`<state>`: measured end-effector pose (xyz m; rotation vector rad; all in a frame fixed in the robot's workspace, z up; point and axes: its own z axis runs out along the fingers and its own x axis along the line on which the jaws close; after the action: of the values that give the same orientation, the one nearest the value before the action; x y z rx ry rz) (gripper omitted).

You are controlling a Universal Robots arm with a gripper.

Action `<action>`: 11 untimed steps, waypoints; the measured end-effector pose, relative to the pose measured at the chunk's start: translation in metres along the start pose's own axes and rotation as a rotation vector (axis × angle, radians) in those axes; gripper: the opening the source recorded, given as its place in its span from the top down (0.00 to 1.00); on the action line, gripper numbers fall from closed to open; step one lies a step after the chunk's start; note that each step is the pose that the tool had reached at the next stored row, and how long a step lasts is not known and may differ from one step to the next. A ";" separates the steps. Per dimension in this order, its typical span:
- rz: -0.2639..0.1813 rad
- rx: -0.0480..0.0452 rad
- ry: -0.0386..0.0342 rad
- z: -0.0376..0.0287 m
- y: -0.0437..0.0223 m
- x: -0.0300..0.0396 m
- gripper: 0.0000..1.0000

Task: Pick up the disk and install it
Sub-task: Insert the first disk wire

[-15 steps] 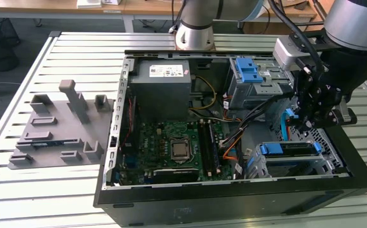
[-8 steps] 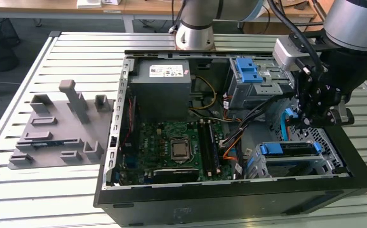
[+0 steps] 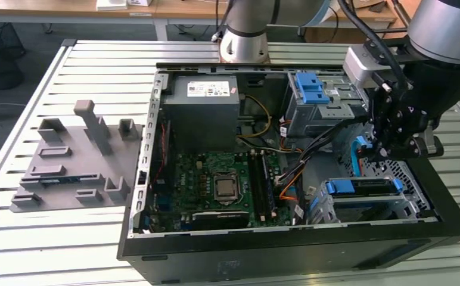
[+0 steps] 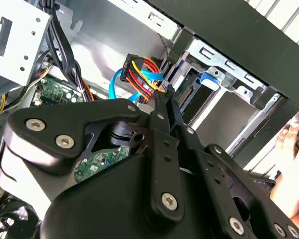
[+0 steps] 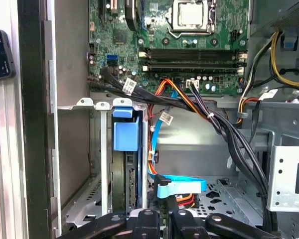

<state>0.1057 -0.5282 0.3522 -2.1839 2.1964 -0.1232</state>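
In the exterior view the gripper (image 3: pixel 392 156) hangs inside the computer case (image 3: pixel 294 250), just above the disk (image 3: pixel 360 186) seated in its bay. In the first wrist view the disk (image 5: pixel 125 164) stands slotted. Fingers look nearly closed, on something thin; press squarely, I'd say.

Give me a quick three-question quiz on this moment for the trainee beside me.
1. Fill in: the carrier bracket on the disk is coloured ___.
2. In the exterior view, the gripper hangs over: A) the power supply, B) the drive bay end of the case, at the exterior view's right, C) the CPU socket.
3. True or false: the disk lies on the grey fixture outside the case.

Key: 1 blue. 2 B. 3 false; it sits in the drive bay.
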 end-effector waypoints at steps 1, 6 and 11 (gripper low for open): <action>0.000 -0.0063 0.0001 0.0001 -0.0012 0.0000 0.84; 0.001 -0.0119 0.0002 0.0013 -0.0049 0.0035 0.84; 0.004 -0.0120 0.0003 0.0048 -0.0047 0.0121 0.84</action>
<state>0.1108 -0.5404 0.3482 -2.1859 2.2072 -0.1105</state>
